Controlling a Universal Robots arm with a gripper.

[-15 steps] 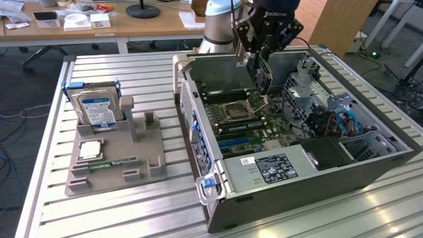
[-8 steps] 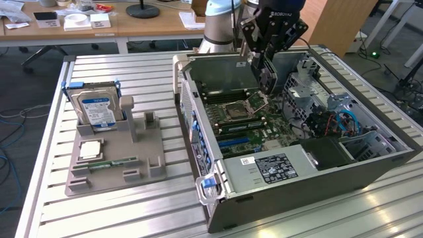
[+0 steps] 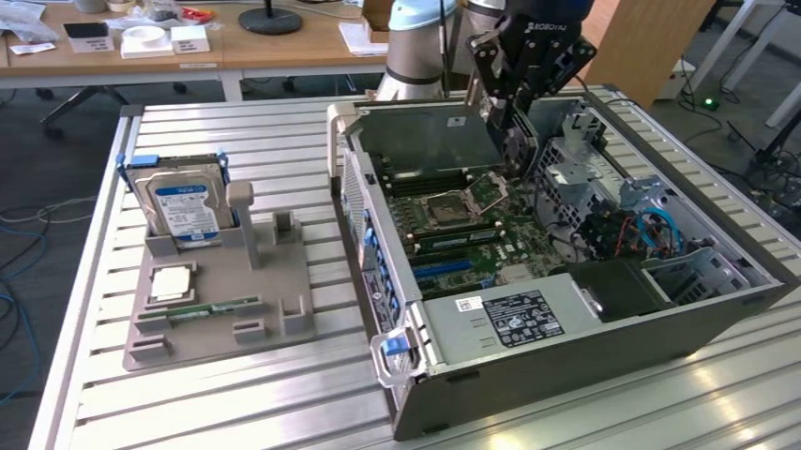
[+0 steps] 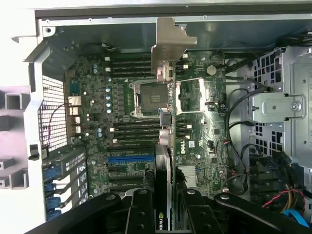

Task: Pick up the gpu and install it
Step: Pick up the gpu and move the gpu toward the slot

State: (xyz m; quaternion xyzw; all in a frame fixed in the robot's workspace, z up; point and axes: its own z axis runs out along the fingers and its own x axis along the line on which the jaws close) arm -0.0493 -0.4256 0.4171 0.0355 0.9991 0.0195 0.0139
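The black fingers (image 4: 140,214) are clamped on the thin, dark-faced green gpu (image 4: 165,151). They hold it edge-on above the green motherboard (image 4: 122,97) inside the open grey computer case (image 3: 564,366) on the slatted metal desk (image 3: 250,403). The install step is in hand. Seating calls for squaring the card's edge to a slot, though I can't tell which one.

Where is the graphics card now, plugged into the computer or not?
Not plugged in. The gripper holds the gpu edge-on above the motherboard, not seated in it.
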